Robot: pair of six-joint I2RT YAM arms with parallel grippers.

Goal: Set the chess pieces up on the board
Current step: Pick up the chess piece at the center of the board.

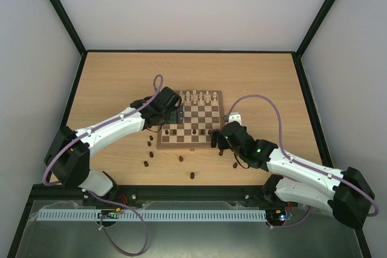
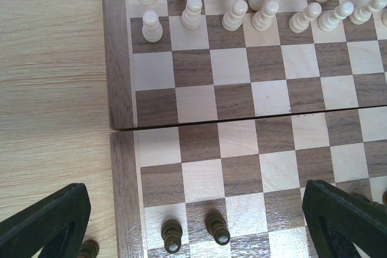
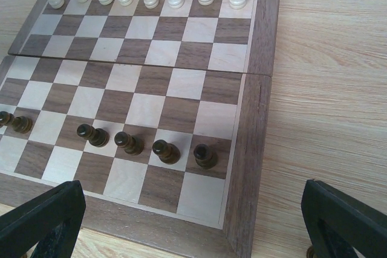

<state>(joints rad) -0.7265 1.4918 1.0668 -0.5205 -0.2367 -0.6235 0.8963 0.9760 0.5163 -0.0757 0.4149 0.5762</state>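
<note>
**Chess set-up, status: partway**

- board [image 1: 190,119]: lying open and flat mid-table [image 1: 115,83], fold seam running across its middle.
- cream pieces [image 1: 200,96]: standing in the 2 far rows, pawns in front, taller ones behind. This side is looking done, tho the exact count is too small to check.
- dark pawns [image 3: 165,151]: 6 showing in the 2nd row from the near edge. 4 are standing side by side at the rt end and 2 at the lt end, w/ empty squares between them.
- nearest row: showing bare wherever visible. The rt gripper is hiding its rt end in the top view.
- loose dark pieces [image 1: 181,159]: several sitting on the table, off the board. Most are lying by the near-lt corner and along the near edge, and one is near the rt side. Types are too small to tell.
- lt gripper [image 2: 195,191]: hovering over the lt part of the board, fingers spread wide, holding nothing.
- rt gripper [image 3: 193,188]: hovering at the near-rt corner of the board, fingers wide apart, carrying nothing.

Est. progress: approx two thirds. Cream side is reading as complete, and the dark pawn row is missing a couple.

Left to do, by my reading: the last dark pawns plus the whole dark back row. All of these need fetching from the table.
</note>
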